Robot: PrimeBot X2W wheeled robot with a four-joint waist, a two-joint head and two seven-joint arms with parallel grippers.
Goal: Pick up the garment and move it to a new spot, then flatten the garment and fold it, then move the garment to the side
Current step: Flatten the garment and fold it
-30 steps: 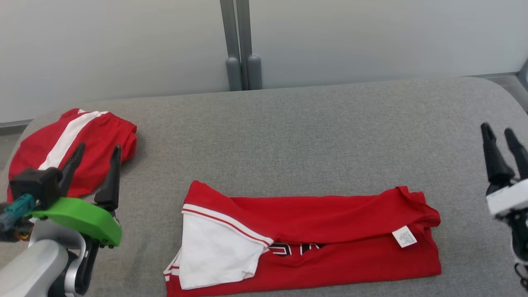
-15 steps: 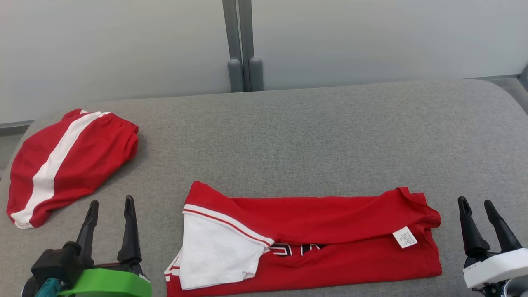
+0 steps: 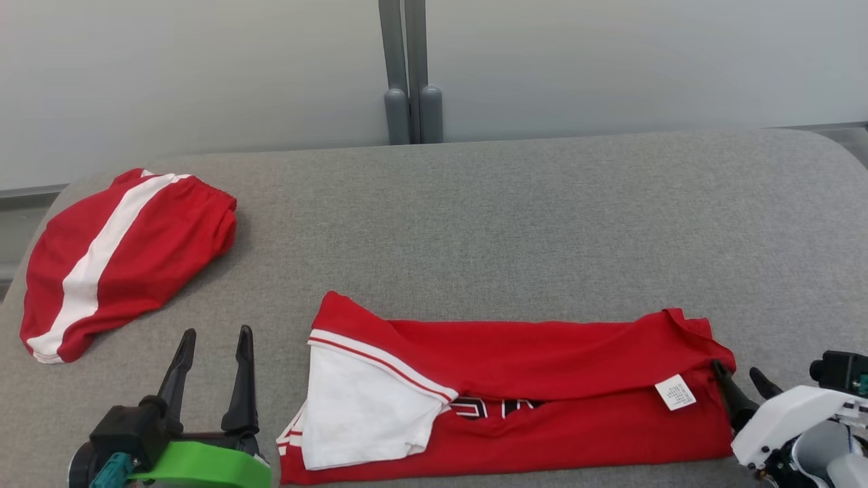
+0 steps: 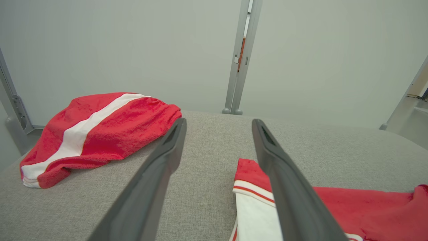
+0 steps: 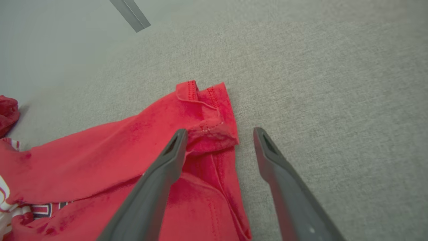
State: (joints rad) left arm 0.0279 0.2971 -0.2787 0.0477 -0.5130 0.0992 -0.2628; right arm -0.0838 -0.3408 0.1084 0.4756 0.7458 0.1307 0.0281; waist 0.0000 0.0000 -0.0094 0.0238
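A red shirt (image 3: 542, 379) is seen folded lengthwise into a long band and laid flat near the front edge of the grey cushion (image 3: 515, 224), its long side running left to right. A white sleeve (image 3: 359, 407) with red-and-white trim is turned over the left end. Black lettering (image 3: 495, 409) is partly hidden under the upper fold. A small white label (image 3: 675, 392) is exposed near the right end, where the hem is slightly bunched.
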